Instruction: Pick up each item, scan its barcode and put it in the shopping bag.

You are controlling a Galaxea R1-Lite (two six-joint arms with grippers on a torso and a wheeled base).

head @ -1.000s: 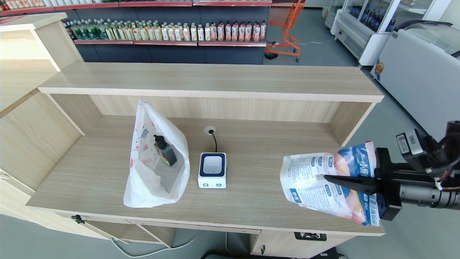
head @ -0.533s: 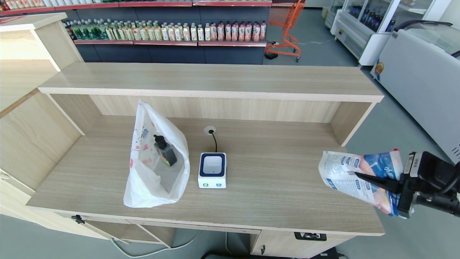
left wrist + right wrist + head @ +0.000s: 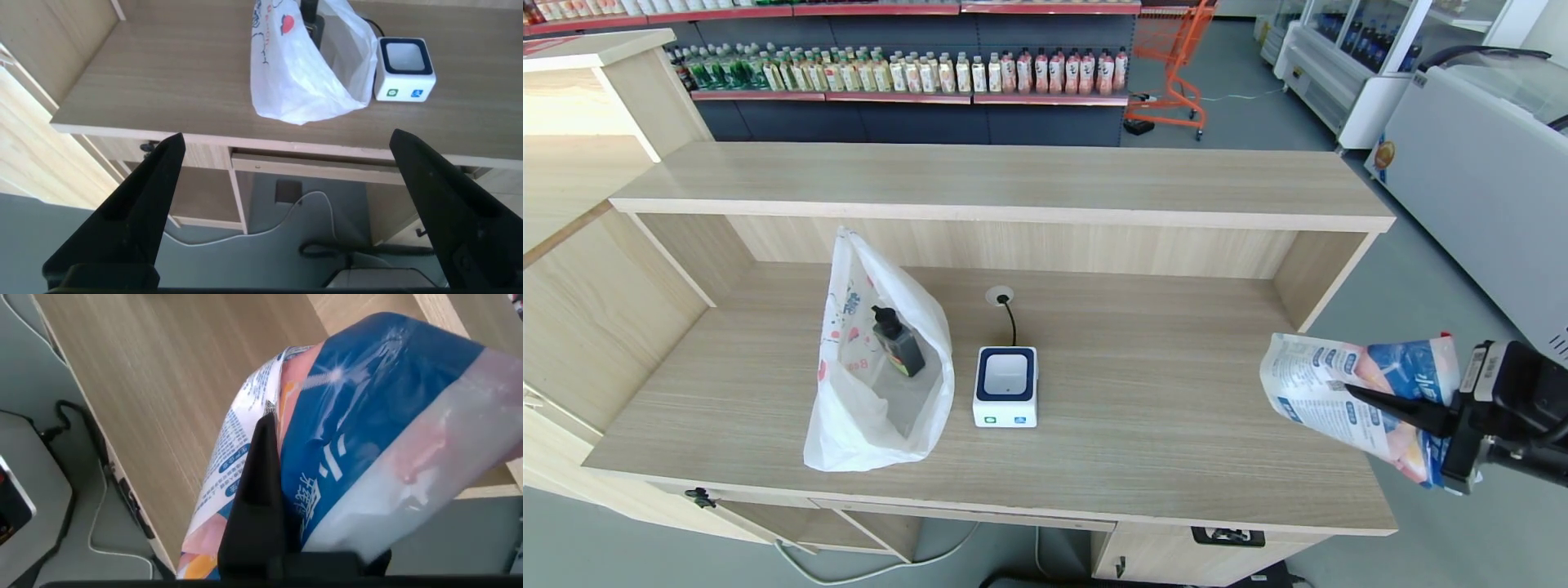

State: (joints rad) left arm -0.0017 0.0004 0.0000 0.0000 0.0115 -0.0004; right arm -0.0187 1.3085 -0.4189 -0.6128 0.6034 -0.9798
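R gripper (image 3: 1368, 398) clamped on snack pouch (image 3: 1319, 382) at counter's (image 3: 1143, 425) right end, well apart from scanner (image 3: 1006, 385) & shopping bag (image 3: 849, 392); L wrist: L gripper (image 3: 288, 147) spread open, empty; R wrist: finger (image 3: 260, 490) bites mid-pouch, prob light, soft, slippery film, so grip mid-body.

Matt wood-grain counter (image 3: 1143, 392); thin translucent plastic shopping bag (image 3: 849, 429); glossy plastic pouch (image 3: 1327, 384).

No wording is legible. The snack packet (image 3: 1347, 392), at 3 o'clock from the scanner (image 3: 1006, 384), carries blue panels of unreadable fine print. At 9 o'clock, the shopping bag (image 3: 837, 437) shows blue characters and a red heart (image 3: 283, 22). The scanner bears 2 icons, too small to read.
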